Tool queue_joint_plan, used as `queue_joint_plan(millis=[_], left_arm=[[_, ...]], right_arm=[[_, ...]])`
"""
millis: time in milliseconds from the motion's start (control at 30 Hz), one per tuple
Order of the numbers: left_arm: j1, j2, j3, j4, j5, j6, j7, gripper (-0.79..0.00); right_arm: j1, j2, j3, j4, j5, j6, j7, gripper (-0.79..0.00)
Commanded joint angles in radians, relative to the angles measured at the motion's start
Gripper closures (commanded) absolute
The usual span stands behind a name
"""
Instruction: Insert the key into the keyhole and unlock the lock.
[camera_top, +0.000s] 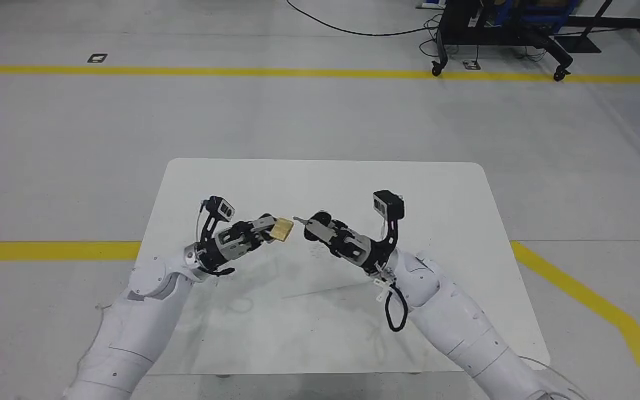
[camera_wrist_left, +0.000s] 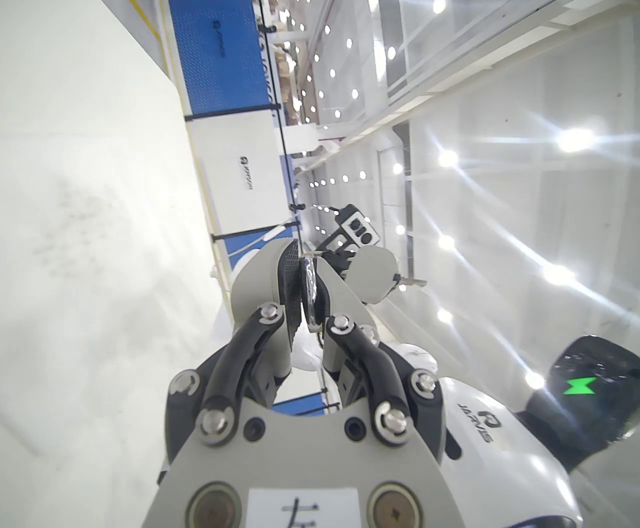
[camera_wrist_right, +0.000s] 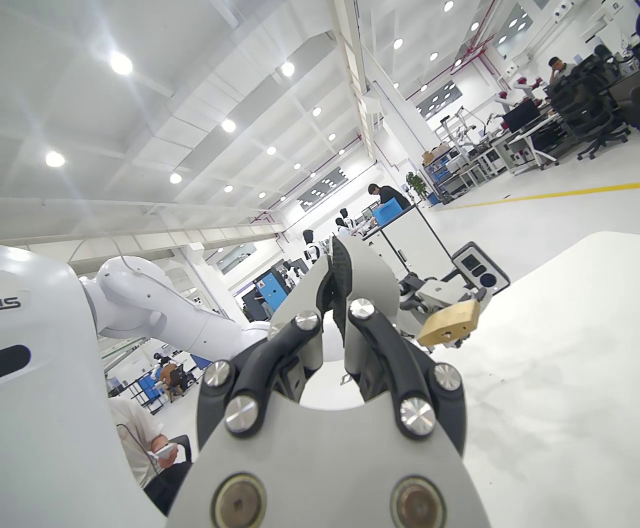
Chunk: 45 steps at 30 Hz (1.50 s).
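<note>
Should the key (camera_wrist_left: 413, 282), clenched in the right gripper (camera_top: 314, 221), arrive off-line, I judge it could glance off the brass padlock (camera_top: 284, 231) or twist in its grasp. The padlock sits above the desk (camera_top: 450, 300), grasped by the left gripper (camera_top: 266, 227), just beside the key tip and not yet touching.

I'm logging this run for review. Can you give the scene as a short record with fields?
Lock: brass, held by the left gripper above the table
Key: in the right gripper, blade sticking out past the fingers
Keyhole: bare, key not yet in
Arms: facing each other over the table's middle, grippers close together
</note>
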Motion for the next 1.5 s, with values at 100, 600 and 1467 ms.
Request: queue_joint_plan(millis=[100,600,1467], left_arm=[[-0.031,-0.01,0.024,0.029,-0.058,0.019,-0.075,0.0],[-0.049,-0.022,0.025,0.061,-0.123,0.063,-0.176,0.0],[-0.054,-0.022,0.014,0.035,0.005,0.0,-0.265,0.0]], right_arm=[[0.017,-0.016,-0.026,0.039,0.018,-0.014,-0.02,0.0],[0.052,-0.049,-0.068,0.102,0.058,-0.014,-0.019,0.0],[0.102,-0.097,-0.039,0.218,0.085,-0.014,-0.06,0.0]])
